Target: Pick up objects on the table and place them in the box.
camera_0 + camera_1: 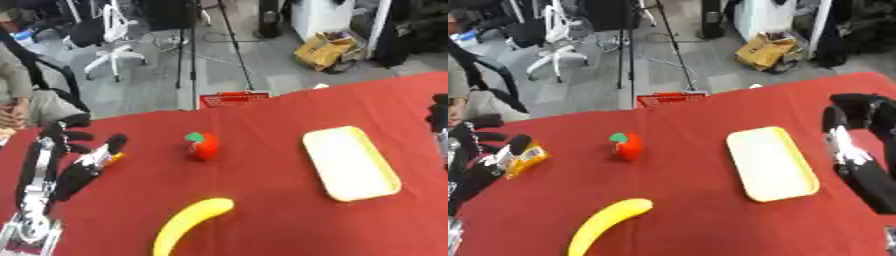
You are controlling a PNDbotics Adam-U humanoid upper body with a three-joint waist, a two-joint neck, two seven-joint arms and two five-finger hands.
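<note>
A red fruit with a green leaf (203, 146) stands mid-table. A yellow banana (188, 222) lies near the front edge. A small orange-yellow packet (528, 156) lies at the left, just beside the thumb of my left hand (66, 165). That hand is held above the cloth with relaxed fingers pointing up and nothing between them. My right hand (857, 155) is held above the table at the right edge, fingers up and holding nothing. A red basket (234, 98) sits just beyond the table's far edge.
A pale yellow rectangular tray (350, 162) lies right of centre on the red tablecloth (262, 200). Beyond the table are tripod legs, office chairs, a cardboard box, and a seated person at the far left.
</note>
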